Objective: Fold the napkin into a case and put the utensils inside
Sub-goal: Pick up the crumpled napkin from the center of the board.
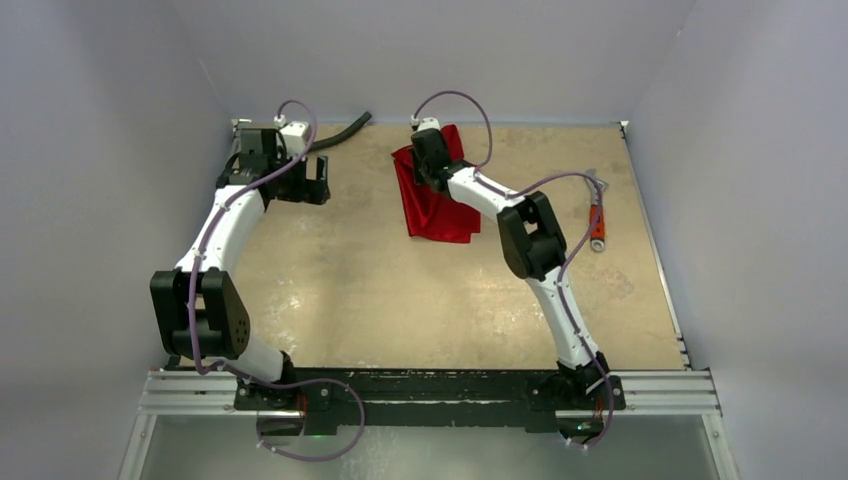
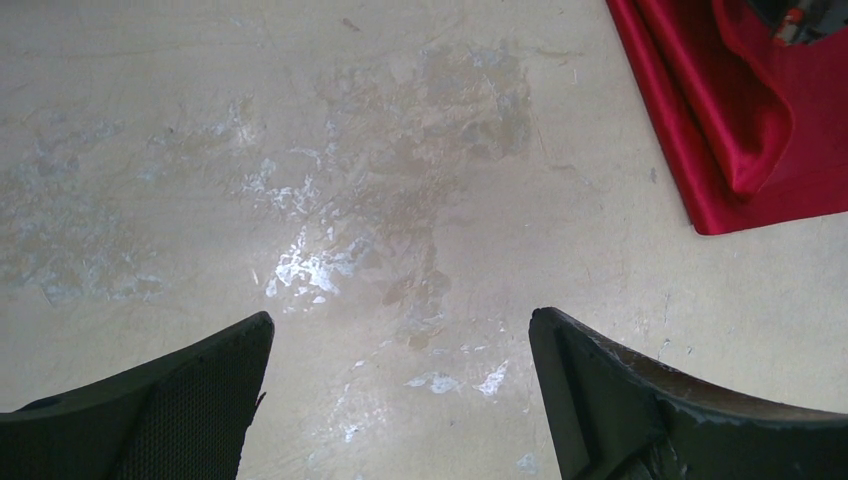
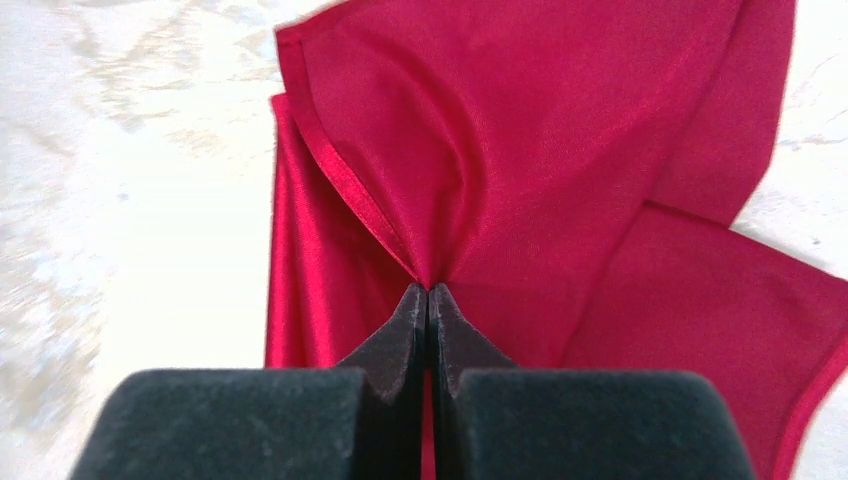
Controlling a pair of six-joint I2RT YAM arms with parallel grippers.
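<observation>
The right gripper (image 3: 428, 292) is pinching a fold of the red napkin (image 1: 445, 215), which is lying crumpled at the far middle of the table (image 1: 400, 300); the left gripper (image 2: 400, 320) is hovering left of the napkin, fingers spread wide

On my overhead feed I see a worn beige tabletop (image 1: 380, 290), blotched with paler scuffed patches that catch the light. A black curved rubber hose (image 1: 345, 130) lies along the far edge, left of centre, running up against the back wall. An orange-handled steel wrench (image 1: 597, 222) lies flat near the right edge, pointing near to far. A ribbed aluminium rail (image 1: 660, 390) spans the near edge. Plain pale grey walls (image 1: 100, 150) enclose the other three sides.
</observation>
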